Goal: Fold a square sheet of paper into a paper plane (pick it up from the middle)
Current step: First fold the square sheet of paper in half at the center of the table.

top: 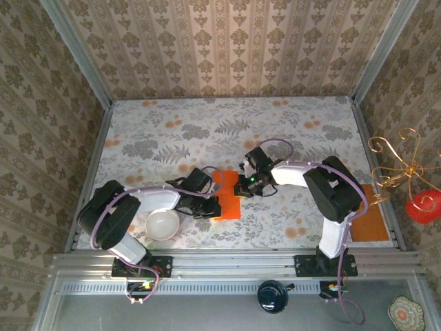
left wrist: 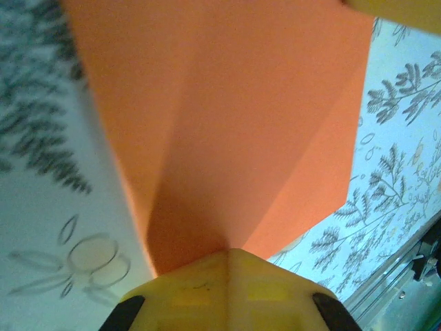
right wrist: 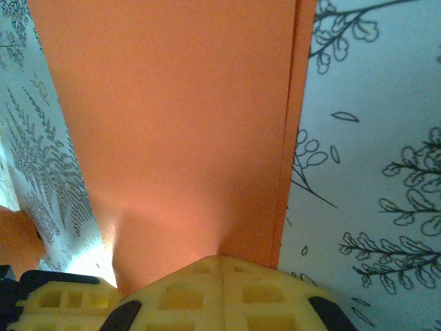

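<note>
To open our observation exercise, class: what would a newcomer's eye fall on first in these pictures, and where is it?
The bright orange paper lies partly folded at the middle of the flowered table. It is pressed down from either side by the left gripper and the right gripper, both shut. Next come the white bowl beside the left arm and a duller orange rectangle at the table's right edge.
</note>
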Robot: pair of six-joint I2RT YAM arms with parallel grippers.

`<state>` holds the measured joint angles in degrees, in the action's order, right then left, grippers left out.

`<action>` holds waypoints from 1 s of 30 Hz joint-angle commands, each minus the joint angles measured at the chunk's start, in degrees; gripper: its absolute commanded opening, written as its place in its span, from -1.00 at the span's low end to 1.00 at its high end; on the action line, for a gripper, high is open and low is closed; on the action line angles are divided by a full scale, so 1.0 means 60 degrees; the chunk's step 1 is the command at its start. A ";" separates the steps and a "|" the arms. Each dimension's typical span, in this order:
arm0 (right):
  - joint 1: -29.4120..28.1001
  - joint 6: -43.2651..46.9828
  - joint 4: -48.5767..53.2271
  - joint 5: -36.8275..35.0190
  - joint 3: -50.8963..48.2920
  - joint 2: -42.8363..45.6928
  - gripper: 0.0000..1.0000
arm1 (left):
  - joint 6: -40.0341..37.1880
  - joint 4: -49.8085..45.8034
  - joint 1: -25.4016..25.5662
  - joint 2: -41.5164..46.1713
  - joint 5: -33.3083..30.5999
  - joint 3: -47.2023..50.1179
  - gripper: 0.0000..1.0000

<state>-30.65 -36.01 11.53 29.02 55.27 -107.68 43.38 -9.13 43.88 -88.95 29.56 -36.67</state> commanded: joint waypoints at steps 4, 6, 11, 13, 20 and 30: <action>0.0246 -0.0032 0.2473 -0.3811 -0.1257 -0.1439 -0.92 | -0.0096 -0.1601 -0.0018 0.0144 -0.0298 0.0946 -0.90; 0.0259 -0.0034 0.2390 -0.3721 -0.1285 -0.1379 -0.92 | -0.0128 -0.1788 -0.0019 0.0386 -0.0384 0.0978 -0.90; 0.0264 -0.0050 0.1866 -0.3074 -0.1352 -0.1172 -0.92 | -0.0096 -0.1951 -0.0131 0.1024 -0.0359 0.0856 -0.88; 0.0275 -0.0041 0.1755 -0.2874 -0.1265 -0.1128 -0.91 | -0.0153 -0.2072 -0.0232 0.1240 -0.0342 0.0594 -0.88; 0.0404 -0.0172 0.0738 -0.1590 -0.0856 -0.0017 -0.88 | 0.0083 -0.1129 -0.0817 0.1789 -0.0529 -0.0508 -0.87; 0.0458 -0.0894 -0.0657 0.0048 -0.0583 0.1925 -0.65 | 0.0810 0.0768 -0.0974 0.0684 -0.0294 -0.1008 -0.82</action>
<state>-27.64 -39.11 9.37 27.51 52.34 -99.15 46.11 -7.97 37.82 -82.91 26.81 -42.15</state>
